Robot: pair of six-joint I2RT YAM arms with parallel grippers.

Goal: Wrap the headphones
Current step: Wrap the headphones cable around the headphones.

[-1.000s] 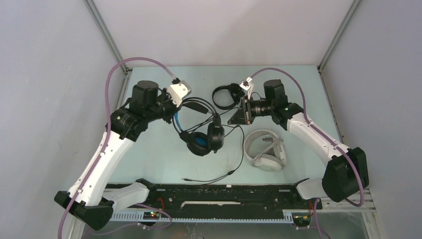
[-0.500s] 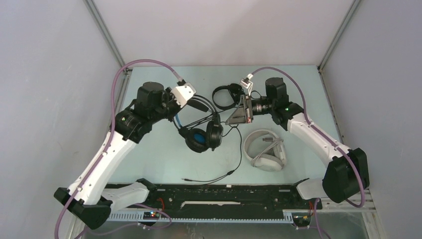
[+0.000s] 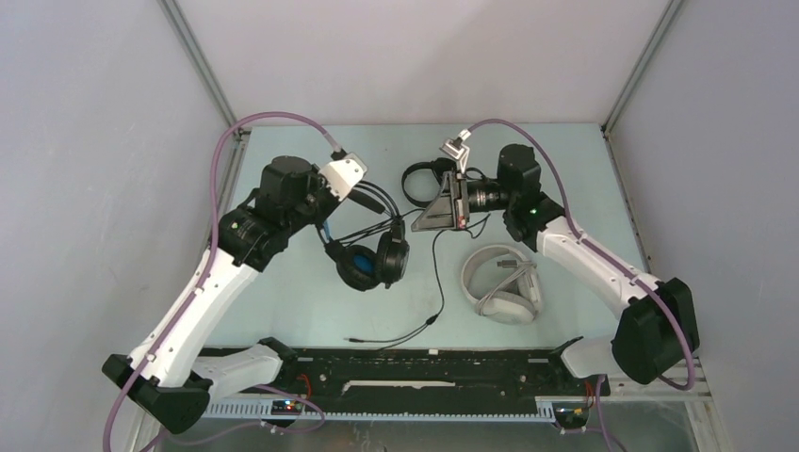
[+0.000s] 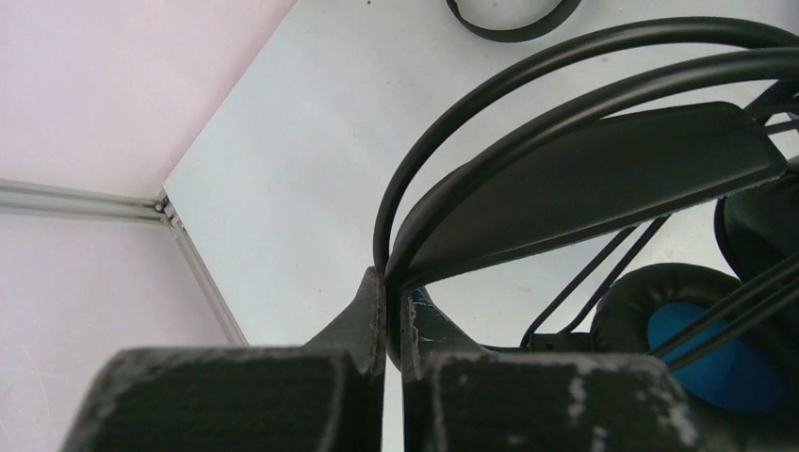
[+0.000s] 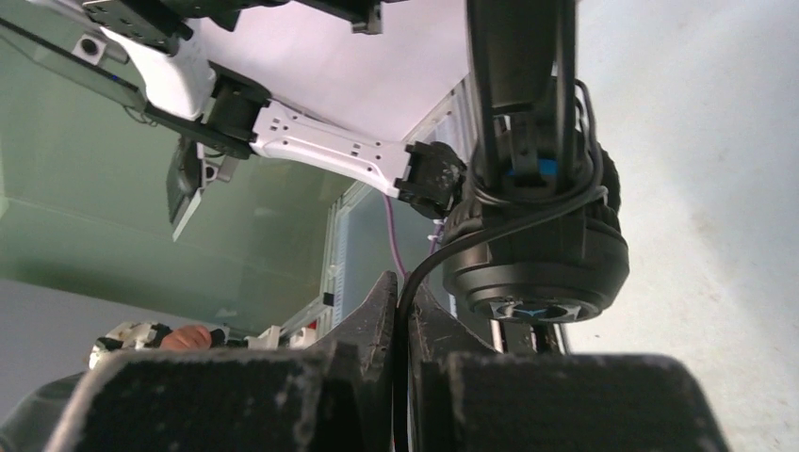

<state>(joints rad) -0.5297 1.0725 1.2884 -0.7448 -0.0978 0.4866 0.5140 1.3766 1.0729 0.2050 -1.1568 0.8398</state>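
Observation:
The bulky black headphones with blue lining hang from my left gripper, which is shut on the thin wire headband above the padded band. One blue-lined ear cup shows lower right. My right gripper is shut on their black cable, just beside the outer face of an ear cup. From the right gripper the cable drops to the table and ends in a plug. White headphones lie at the right. The small black headphones lie at the back.
Frame walls enclose the pale table on the left, back and right. A black rail with both arm bases runs along the near edge. The small black headset's band lies just beyond the held one.
Both grippers shifted left: the left carried the black headphones slightly left, the right followed with the cable. The cable's loose run on the table has straightened.

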